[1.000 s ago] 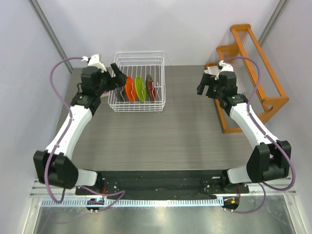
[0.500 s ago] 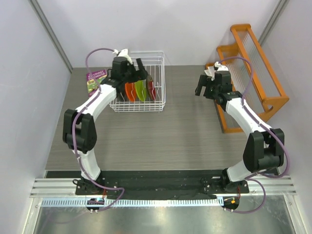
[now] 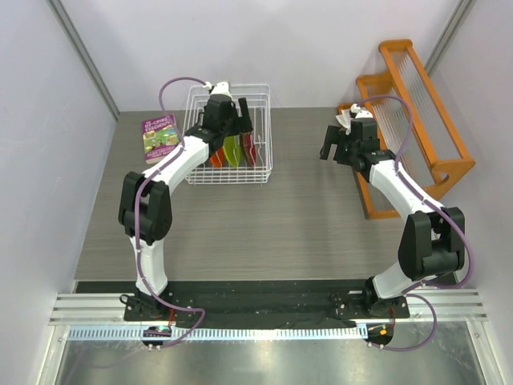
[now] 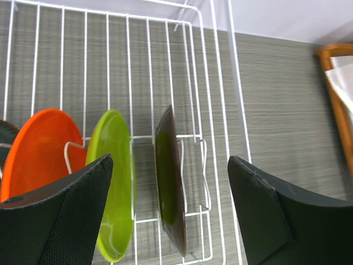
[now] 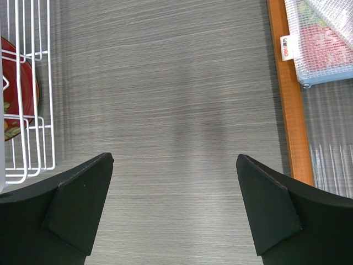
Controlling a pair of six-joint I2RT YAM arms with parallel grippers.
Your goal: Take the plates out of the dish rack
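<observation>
Left jaws spread wide above the dish rack point(image 3: 232, 181) — dark red plate point(image 4: 168, 187) upright below the gap, nearest the rack's right wall; lime green plate point(image 4: 113, 182) and orange plate point(image 4: 41, 149) stand beside it; right jaws apart over the bench point(image 5: 165, 83) — wooden rack point(image 5: 287, 110) alongside.

You can count four plates in the one white wire dish rack point(image 3: 228, 180): one orange plate point(image 4: 41, 149), one lime green plate point(image 4: 113, 182), one dark red plate point(image 4: 168, 187) and one dark plate point(image 4: 4, 132) (only a sliver shows). Beyond those you have one wooden rack point(image 3: 437, 132), one booklet point(image 3: 160, 136) and two arms, left point(image 3: 172, 172) and right point(image 3: 401, 184).
</observation>
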